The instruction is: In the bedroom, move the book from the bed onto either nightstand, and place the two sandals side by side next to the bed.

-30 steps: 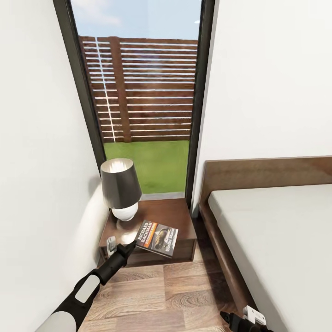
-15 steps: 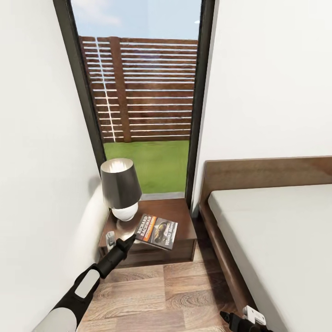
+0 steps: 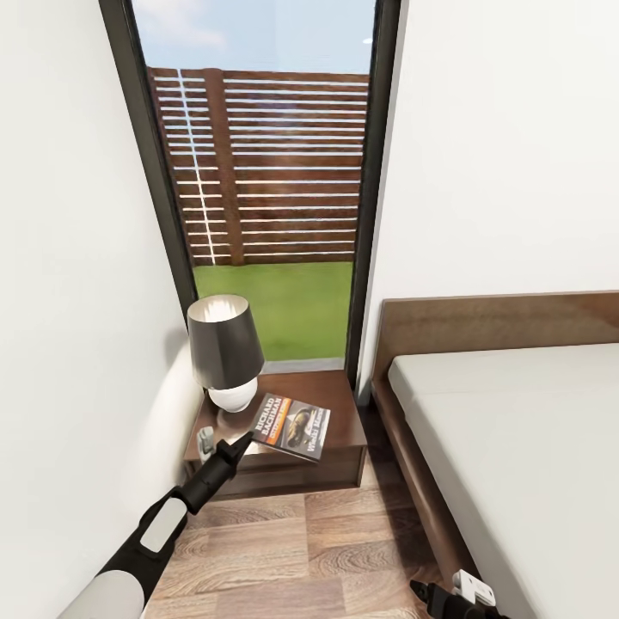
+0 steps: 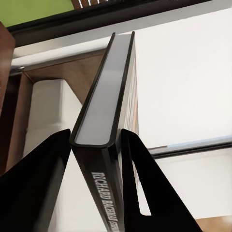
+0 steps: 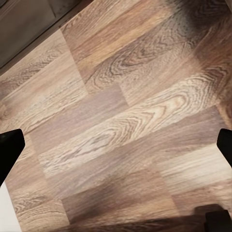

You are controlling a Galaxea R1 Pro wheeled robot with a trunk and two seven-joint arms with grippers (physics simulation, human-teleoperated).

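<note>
My left gripper point(image 3: 243, 444) is shut on the book point(image 3: 292, 427), gripping its near left corner. The book's dark cover with an orange band faces up over the front of the nightstand point(image 3: 331, 391). Whether it rests on the top I cannot tell. In the left wrist view the book point(image 4: 104, 92) stands edge-on between the two black fingers point(image 4: 34, 188). The bed point(image 3: 524, 447), with brown frame and pale grey mattress, lies to the right. My right gripper point(image 5: 116, 145) is open over bare wood floor, low beside the bed point(image 3: 447, 597). The two sandals are out of view.
A lamp point(image 3: 225, 348) with a dark shade and white base stands on the nightstand's back left. A white wall point(image 3: 77, 301) runs close along the left. A tall dark-framed window point(image 3: 266, 172) is behind. A strip of wood floor point(image 3: 292, 542) lies between nightstand and bed.
The left arm has carried the book a little farther back over the nightstand, toward the lamp. The right arm and the view have stayed still.
</note>
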